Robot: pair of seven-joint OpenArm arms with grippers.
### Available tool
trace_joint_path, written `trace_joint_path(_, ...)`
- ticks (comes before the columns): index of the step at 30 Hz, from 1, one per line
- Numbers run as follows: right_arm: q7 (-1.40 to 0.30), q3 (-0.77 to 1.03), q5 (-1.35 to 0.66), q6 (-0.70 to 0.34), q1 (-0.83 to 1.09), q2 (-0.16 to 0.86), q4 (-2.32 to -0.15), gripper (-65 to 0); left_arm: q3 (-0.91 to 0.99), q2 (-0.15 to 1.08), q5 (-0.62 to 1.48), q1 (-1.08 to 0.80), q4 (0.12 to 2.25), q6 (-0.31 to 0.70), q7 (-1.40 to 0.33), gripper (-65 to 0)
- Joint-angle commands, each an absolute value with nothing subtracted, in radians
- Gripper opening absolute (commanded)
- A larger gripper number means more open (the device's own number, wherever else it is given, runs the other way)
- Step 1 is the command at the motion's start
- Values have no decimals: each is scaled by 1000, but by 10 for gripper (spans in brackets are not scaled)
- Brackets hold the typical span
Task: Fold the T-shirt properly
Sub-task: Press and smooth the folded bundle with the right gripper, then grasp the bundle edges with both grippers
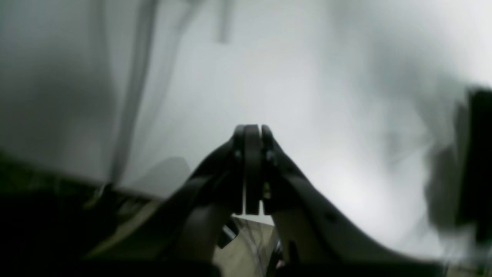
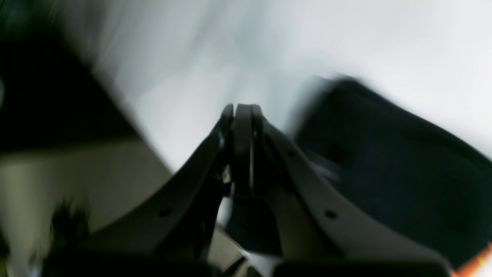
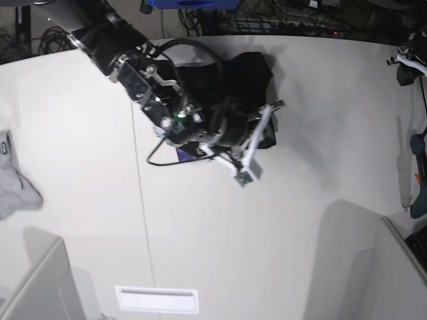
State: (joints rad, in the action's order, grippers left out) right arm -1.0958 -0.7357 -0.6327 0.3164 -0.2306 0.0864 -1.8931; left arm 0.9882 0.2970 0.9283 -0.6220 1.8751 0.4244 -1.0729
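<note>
Black T-shirt with purple patch, grey garment, white table

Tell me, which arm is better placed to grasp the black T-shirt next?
Probably the right. The right gripper hangs directly over the T-shirt, with black cloth beside its shut jaws. The left gripper, also shut, faces mostly bare table.

Left tool, fingers together, blurred.

A: What lies under everything?
B: A white table, brightly lit, with a seam running toward 6 o'clock.
A: And past it?
B: Tangled cables at 12 o'clock; a pale panel at 7 o'clock.
</note>
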Motion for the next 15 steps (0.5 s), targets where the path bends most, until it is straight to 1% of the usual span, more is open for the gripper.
trace_joint_path(1, -1098, -705, -647, 317, -223, 91, -1925, -650, 983, 311, 938, -628, 1893, 438, -1058, -650)
trace_joint_path(5, -1072, -622, -647, 317, -133, 185, -1931, -650, 878, 275, 938, -613, 1920, 447, -1055, -650)
trace_joint_path(10, -892, -604, -647, 317, -35, 288, -1949, -650, 704, 209, 938, -536, 1956, 449, -1056, -650)
trace_joint_path(12, -852, -604, -648, 317, -16, 317, -1962, -650, 639, 186, 938, -506, 1956, 449, -1056, -650)
trace_joint_path(13, -839, -602, -650, 317, -12, 334, -1968, -650, 607, 177, 938, -490, 1952, 449, -1056, -597)
trace_joint_path(15, -819, -601, -651, 317, 2, 358, -1985, -650, 547, 154, 938, -464, 1949, 449, -1055, -421)
